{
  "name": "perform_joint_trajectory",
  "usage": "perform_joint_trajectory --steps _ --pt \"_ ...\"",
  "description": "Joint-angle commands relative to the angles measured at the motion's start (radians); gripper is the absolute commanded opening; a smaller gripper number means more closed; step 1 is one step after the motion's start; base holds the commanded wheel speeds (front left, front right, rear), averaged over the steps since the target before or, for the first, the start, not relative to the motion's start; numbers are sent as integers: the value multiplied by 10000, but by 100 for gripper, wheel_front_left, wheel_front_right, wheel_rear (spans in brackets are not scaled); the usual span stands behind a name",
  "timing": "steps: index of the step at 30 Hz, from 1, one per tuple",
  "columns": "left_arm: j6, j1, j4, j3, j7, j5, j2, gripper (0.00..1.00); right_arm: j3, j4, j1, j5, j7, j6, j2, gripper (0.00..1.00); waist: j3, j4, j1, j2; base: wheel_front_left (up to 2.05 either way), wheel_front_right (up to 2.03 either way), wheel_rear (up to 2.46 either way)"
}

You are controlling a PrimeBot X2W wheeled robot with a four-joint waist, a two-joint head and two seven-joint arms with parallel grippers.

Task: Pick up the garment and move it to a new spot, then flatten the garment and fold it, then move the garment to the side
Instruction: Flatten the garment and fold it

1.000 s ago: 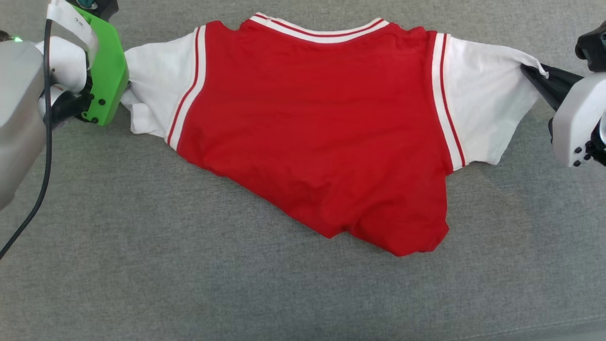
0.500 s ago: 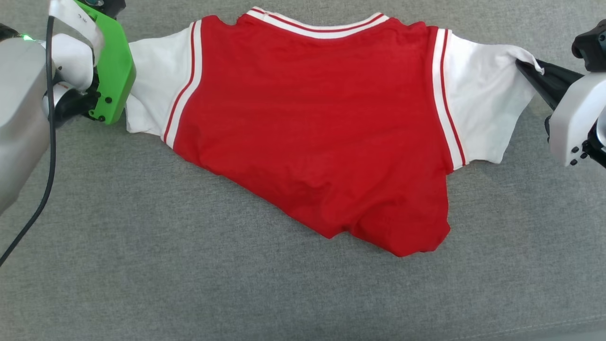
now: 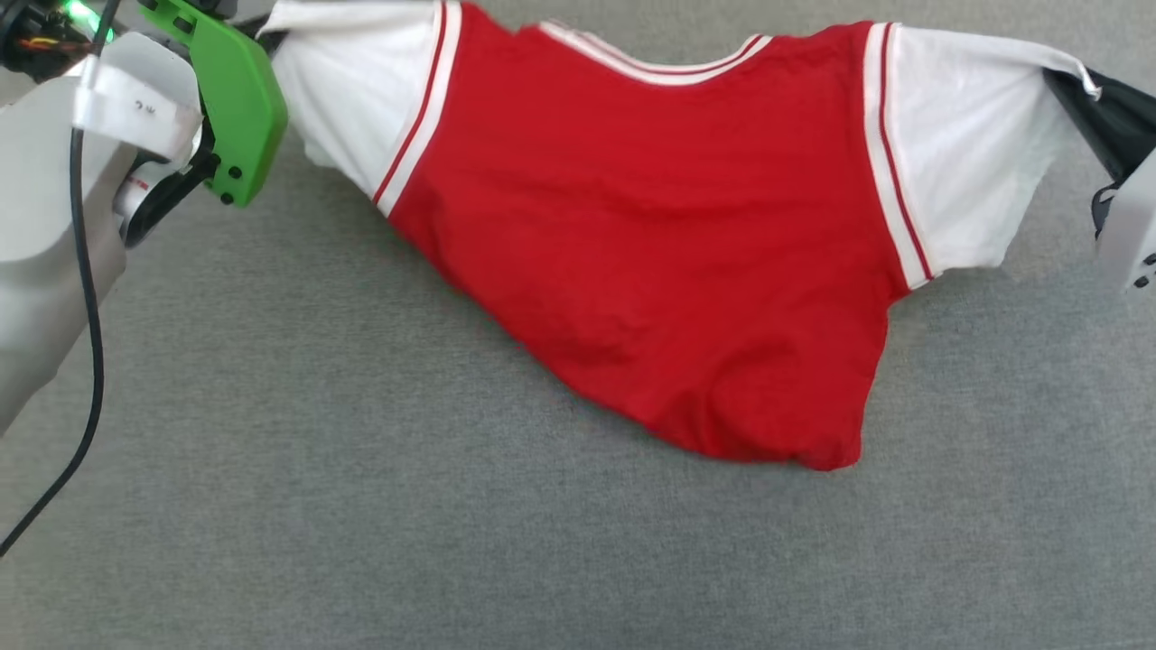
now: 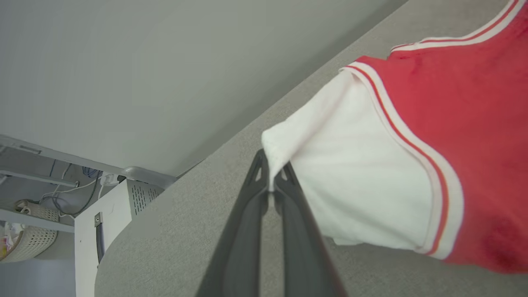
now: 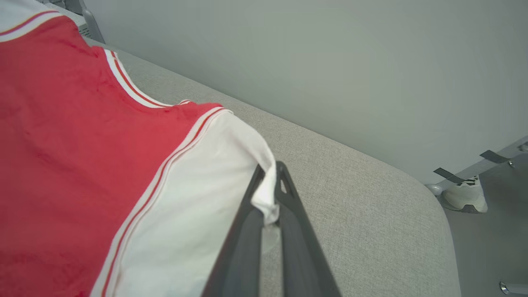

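Note:
The garment, a red jersey with white sleeves and striped trim, hangs stretched between my two grippers, plain red side up, its lower hem sagging toward the grey surface. My left gripper is shut on the edge of one white sleeve. The green-cased left wrist sits at the upper left in the head view. My right gripper is shut on the tip of the other white sleeve; its dark fingers show at the right edge of the head view.
A wide grey fabric surface lies under the garment, with a plain wall behind it. A white cabinet and a basket stand past the surface's rounded corner. A person's white shoe rests on the floor beyond the other end.
The left gripper has shut on the sleeve. Both arms have lifted and pulled the garment up and away, so the sleeves sit higher in the head view.

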Motion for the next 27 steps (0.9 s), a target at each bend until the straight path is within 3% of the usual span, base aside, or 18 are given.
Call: perform_joint_trajectory --steps 1,12,20,27 --pt "181 -160 -144 119 -461 211 10 0 -147 9 87 13 -180 -7 -45 0 -783 434 0 -1 0 0 0" --pt "1281 -432 -2081 923 -2132 408 618 0 -1510 -248 229 -144 -824 -7 -166 0 -2155 771 0 -1 0 0 0" --pt "2096 -643 -3782 1421 -2291 380 1229 0 -2496 -729 19 -490 -792 -7 53 0 -2562 810 0 -1 0 0 0" --pt "2410 -997 -4462 1707 -2184 338 1425 0 -2913 -982 -525 -885 -515 -7 360 0 -2516 821 0 -1 0 0 0"
